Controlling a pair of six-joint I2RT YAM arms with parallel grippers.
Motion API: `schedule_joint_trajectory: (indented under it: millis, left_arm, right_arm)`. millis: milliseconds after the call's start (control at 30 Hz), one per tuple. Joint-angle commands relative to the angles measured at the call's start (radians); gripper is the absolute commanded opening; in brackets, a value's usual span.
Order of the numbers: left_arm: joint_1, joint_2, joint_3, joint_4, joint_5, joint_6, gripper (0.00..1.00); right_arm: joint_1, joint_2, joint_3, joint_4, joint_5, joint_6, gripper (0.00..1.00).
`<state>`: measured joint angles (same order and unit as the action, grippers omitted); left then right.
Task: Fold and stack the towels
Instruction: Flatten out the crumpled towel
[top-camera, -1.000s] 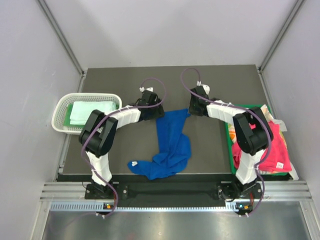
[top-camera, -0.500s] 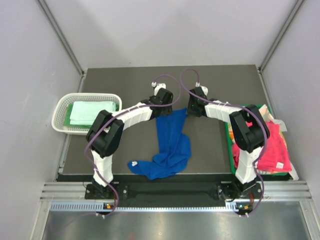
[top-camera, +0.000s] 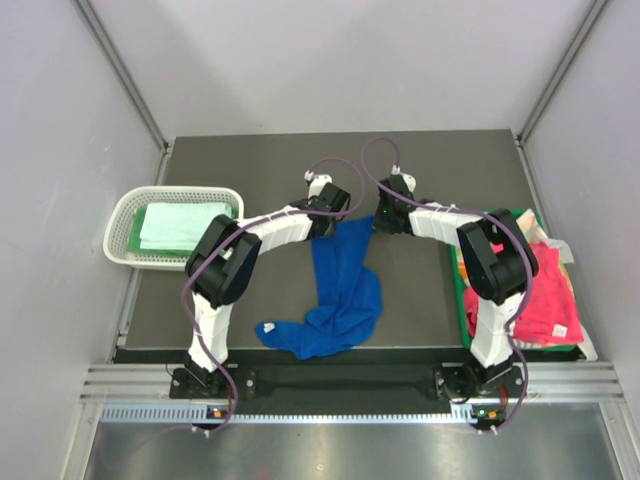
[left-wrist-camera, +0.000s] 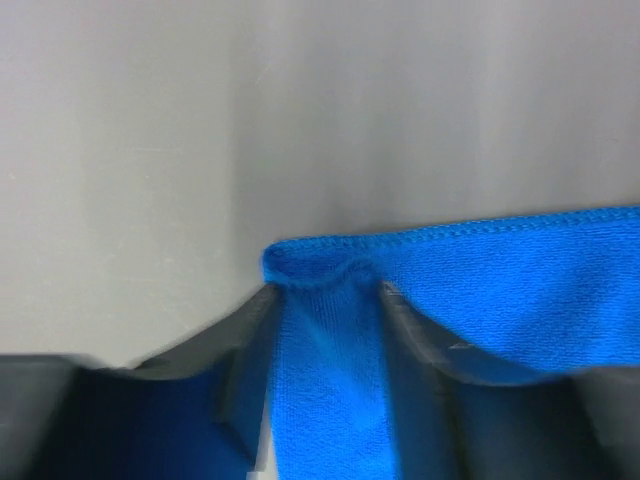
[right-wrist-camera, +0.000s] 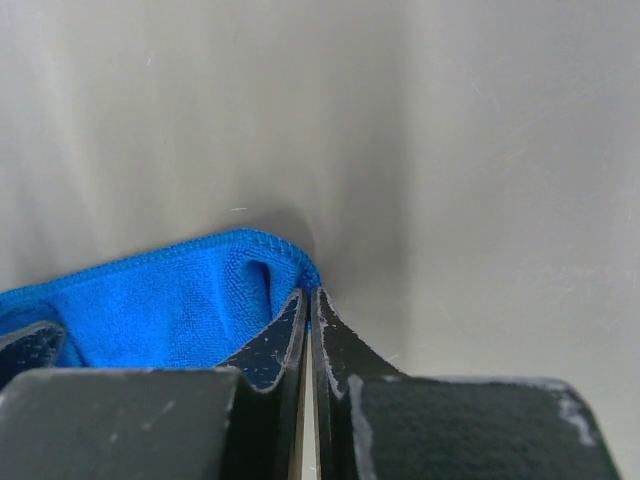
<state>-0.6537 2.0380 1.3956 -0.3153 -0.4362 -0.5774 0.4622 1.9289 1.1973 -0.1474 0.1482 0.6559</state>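
Your dark table (top-camera: 250, 160) carried everything. The royal blue towel (top-camera: 345, 285) lay unfolded in the middle of it. Its far edge was spread flat between the two arms, and its near end was rumpled and trailed toward the left.

On your right sat the green plastic bin (top-camera: 462, 290) with the pink towels (top-camera: 555, 300) heaped in it. On your left stood the white mesh basket (top-camera: 118, 225). It held a folded pale mint towel (top-camera: 180, 222) lying on top of a green towel (top-camera: 135, 232).

Your left gripper (left-wrist-camera: 325, 300) was at the blue towel's far left corner. Its jaws stood apart, one on each side of a bunched ridge of the hem, and were not pressed together.

Your right gripper (right-wrist-camera: 311, 295) was at the far right corner with its fingers fully together. The hem ended right at their tips, and you could not tell whether any cloth was caught between them.
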Motion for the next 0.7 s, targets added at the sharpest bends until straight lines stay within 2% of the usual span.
schedule_joint_trajectory:
  millis: [0,133,500,567,667]
  left_arm:
    - [-0.001,0.005,0.037,-0.005,-0.056,0.007,0.44]
    - [-0.001,0.008,0.056,-0.036,-0.078,0.024,0.33]
    - [0.069,-0.096,-0.004,-0.018,-0.016,0.050,0.27]
    - [0.095,-0.111,-0.023,-0.005,0.014,0.053,0.21]
    - [0.127,-0.119,-0.033,-0.002,0.037,0.053,0.18]
  right_arm:
    - [-0.010,-0.013,-0.016,0.016,0.007,-0.005,0.00]
    - [-0.023,-0.027,-0.031,0.017,0.005,-0.013,0.00]
    - [-0.082,-0.088,-0.079,0.020,0.002,-0.038,0.00]
    - [-0.089,-0.106,-0.085,0.017,0.007,-0.042,0.00]
    - [-0.092,-0.129,-0.082,-0.001,0.025,-0.061,0.00]
